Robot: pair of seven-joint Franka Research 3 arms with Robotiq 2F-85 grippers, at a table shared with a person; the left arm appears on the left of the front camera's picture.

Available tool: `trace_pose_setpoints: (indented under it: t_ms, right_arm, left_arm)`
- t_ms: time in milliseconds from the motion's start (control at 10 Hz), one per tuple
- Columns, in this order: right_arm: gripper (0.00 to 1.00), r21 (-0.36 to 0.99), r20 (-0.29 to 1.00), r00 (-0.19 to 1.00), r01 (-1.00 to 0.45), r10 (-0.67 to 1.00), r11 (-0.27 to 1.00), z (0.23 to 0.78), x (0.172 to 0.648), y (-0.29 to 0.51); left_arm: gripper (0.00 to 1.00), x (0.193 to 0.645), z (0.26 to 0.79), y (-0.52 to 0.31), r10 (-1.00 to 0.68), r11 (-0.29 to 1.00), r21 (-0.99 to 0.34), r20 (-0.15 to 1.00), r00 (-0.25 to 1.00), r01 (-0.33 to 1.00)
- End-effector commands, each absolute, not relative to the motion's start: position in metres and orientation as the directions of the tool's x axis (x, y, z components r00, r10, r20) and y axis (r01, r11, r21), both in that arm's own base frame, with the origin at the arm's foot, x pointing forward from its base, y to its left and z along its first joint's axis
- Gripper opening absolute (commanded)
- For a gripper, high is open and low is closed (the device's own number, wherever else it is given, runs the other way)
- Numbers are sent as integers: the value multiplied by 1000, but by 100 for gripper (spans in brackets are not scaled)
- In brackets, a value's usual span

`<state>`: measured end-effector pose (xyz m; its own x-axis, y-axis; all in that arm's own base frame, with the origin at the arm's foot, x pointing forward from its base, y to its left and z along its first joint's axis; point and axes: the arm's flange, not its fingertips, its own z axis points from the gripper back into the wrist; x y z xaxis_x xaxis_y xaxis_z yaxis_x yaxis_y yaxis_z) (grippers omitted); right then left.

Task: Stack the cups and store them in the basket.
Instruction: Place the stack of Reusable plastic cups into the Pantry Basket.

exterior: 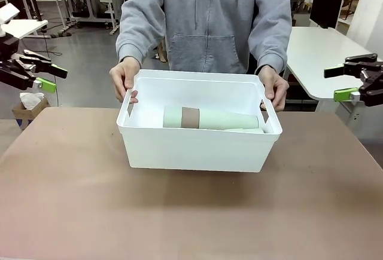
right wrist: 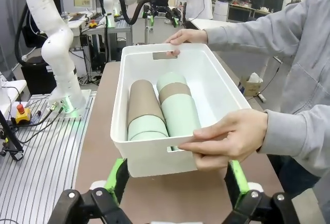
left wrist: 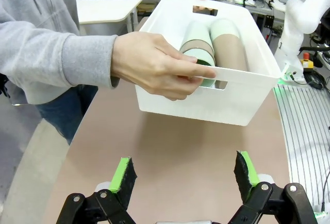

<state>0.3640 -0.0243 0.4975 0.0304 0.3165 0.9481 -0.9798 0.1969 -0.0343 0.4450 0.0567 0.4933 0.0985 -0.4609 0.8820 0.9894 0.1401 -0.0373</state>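
The basket hangs above mid-tabletop, a person's hands gripping both short ends at 9 and 3 o'clock. Inside, the cups lie on their sides in nested stacks, partly hidden by the near wall. The left pincer and right pincer hang released, well apart at the edges.

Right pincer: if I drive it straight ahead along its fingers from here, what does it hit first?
Most likely the person's hand gripping the near handle end of the white basket, or that basket wall itself. The open right pincer points straight at them; depth is hard to judge.
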Motion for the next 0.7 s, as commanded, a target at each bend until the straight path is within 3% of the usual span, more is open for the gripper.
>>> trace_pose_setpoints:
  t_ms: [0,600]
  right_arm:
    - [100,-23,951,44,-977,306,212,503,368,-24]
    - [100,-23,951,44,-977,306,212,503,368,-24]
  left_arm:
    - [100,443,495,56,-466,131,-36,880,94,991]
    - [100,443,495,56,-466,131,-36,880,94,991]
